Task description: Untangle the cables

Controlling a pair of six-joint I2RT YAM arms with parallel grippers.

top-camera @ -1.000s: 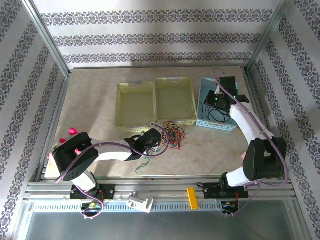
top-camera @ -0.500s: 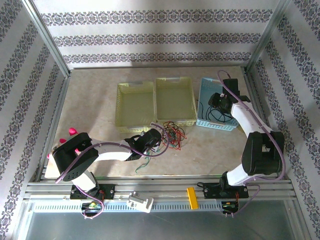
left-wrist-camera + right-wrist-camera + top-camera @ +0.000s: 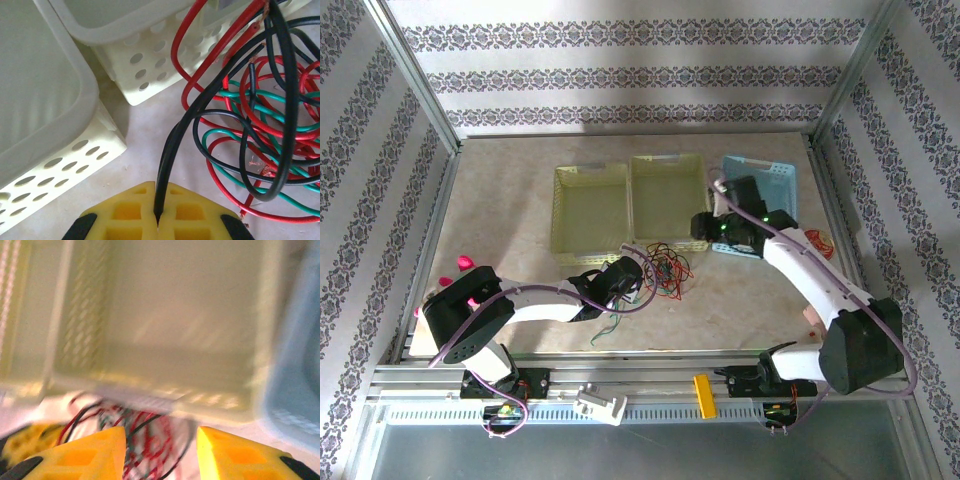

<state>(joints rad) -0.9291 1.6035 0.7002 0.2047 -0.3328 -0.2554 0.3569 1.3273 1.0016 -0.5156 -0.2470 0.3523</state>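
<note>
Now the right gripper [image 3: 706, 226] no longer hangs over the blue basket [image 3: 761, 162], as it did a second ago; it has swung left and sits by that basket's near left corner, facing the cables [image 3: 663, 268]. The left arm has not moved. In the right wrist view the right gripper [image 3: 161, 436] has its fingers spread, with nothing between them, and the blurred cables [image 3: 145, 432] show behind the gap.

The left gripper [image 3: 630, 283] is pressed together on the black cable [image 3: 169, 155], which enters the seam of its pads in the left wrist view, where the left gripper [image 3: 157, 220] shows at the bottom edge. From there the black cable rises and bends right into the knot of red, green and black loops [image 3: 255, 125]. The knot has no clear long axis. A green strand [image 3: 607, 330] trails slantwise toward the near left.

The cables lie just beside the near wall of the right yellow basket [image 3: 632, 200], with the left yellow basket [image 3: 560, 210] next to it. Bare table [image 3: 510, 210] lies to the right, and also between the knot and the near edge.
</note>
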